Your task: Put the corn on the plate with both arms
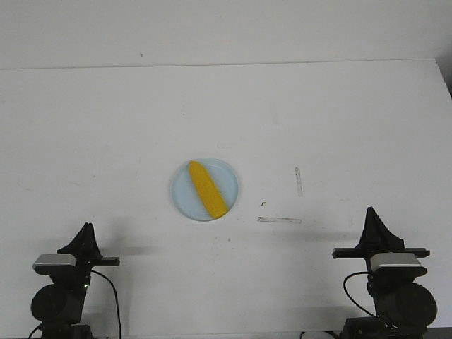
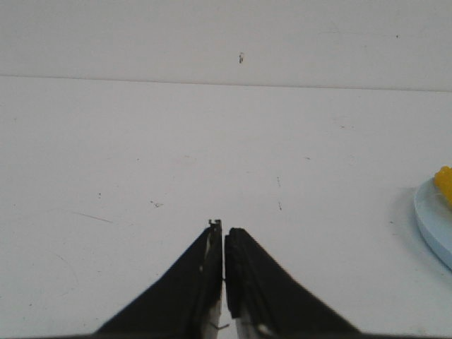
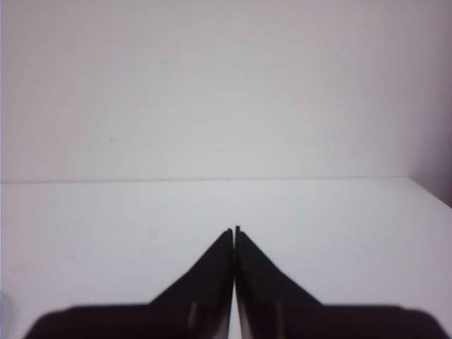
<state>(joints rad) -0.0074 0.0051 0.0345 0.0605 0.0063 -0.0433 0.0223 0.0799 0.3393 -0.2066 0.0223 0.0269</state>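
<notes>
The yellow corn (image 1: pixel 206 188) lies diagonally on the pale blue plate (image 1: pixel 224 174) in the middle of the white table. In the left wrist view a bit of the corn (image 2: pixel 444 183) and the plate's rim (image 2: pixel 428 224) show at the edge. My left gripper (image 1: pixel 86 230) is shut and empty at the near left, well apart from the plate; it also shows in the left wrist view (image 2: pixel 224 227). My right gripper (image 1: pixel 371 212) is shut and empty at the near right; it also shows in the right wrist view (image 3: pixel 234 229).
Two faint tape marks (image 1: pixel 280 219) lie on the table right of the plate. The table's far edge meets a white wall. The arm bases (image 1: pixel 55 296) and cables sit at the near edge.
</notes>
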